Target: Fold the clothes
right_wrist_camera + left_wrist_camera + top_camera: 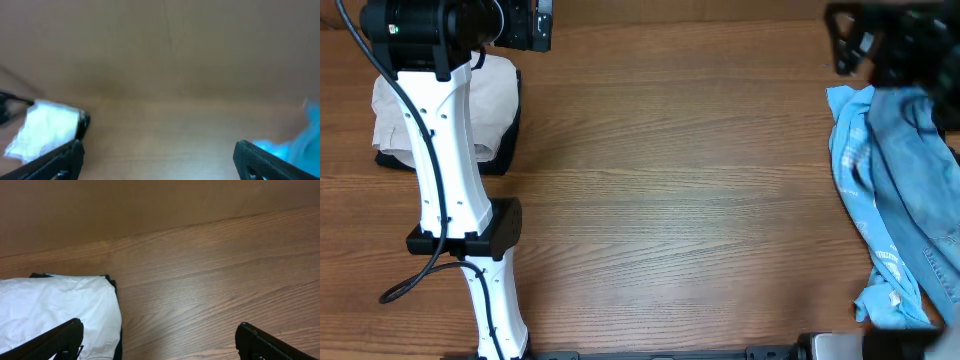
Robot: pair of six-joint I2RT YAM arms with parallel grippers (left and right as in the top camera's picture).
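The clothes, pale beige shorts (496,92), lie folded in a compact stack at the far left of the table, partly hidden under my left arm. In the left wrist view the shorts (55,305) fill the lower left corner. My left gripper (159,327) hovers above the stack's right edge, open, with bare wood between its fingers. Its black head (532,26) shows at the top in the overhead view. My right gripper (158,145) is open and empty at the far right (850,40), blurred. The shorts (45,127) show small and distant in the right wrist view.
A black folded garment (505,155) lies under the shorts, its edge (119,340) showing. Blue denim and light-blue garments (895,180) are heaped along the right edge, also visible as a blue patch (300,145). The wooden table (680,200) spans the middle.
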